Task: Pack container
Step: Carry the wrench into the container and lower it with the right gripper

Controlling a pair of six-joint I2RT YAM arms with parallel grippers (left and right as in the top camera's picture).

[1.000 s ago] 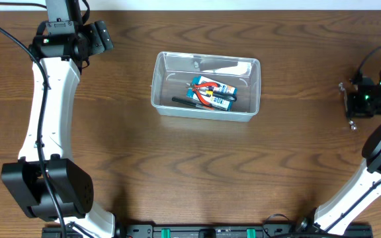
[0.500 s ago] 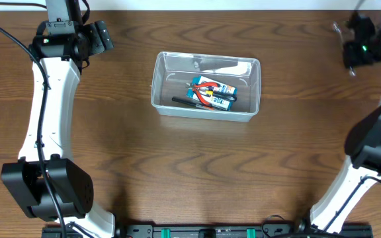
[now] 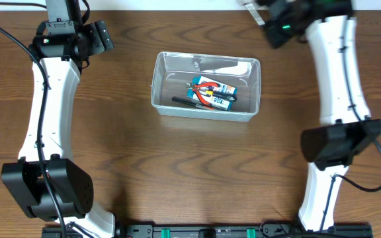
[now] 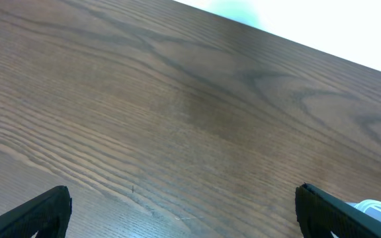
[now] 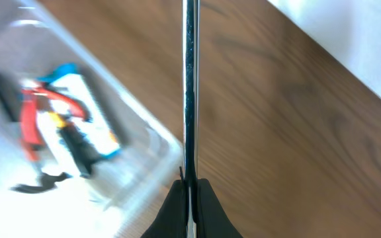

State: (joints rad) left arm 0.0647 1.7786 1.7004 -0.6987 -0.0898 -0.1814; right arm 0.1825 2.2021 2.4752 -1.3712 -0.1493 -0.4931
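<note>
Container (image 3: pixel 177 73) is located mid-table, partly filled; judged light, stiff and slippery, best taken by the rim. At 10 o'clock, left gripper (image 4: pixel 184 211) is spread wide, empty. At 1 o'clock, right gripper (image 5: pixel 190 188) is clamped on a thin rod (image 5: pixel 190 86).

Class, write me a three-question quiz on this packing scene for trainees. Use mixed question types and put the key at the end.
1. True or false: the container already holds a blue-and-white box.
2. Match each to its state: left gripper, right gripper. States: open; shut on a thin metal rod.
3. Fill in: the container stands on a ____ table.
Key: 1 true. 2 left gripper open, right gripper shut on the thin metal rod. 3 wooden.
</note>
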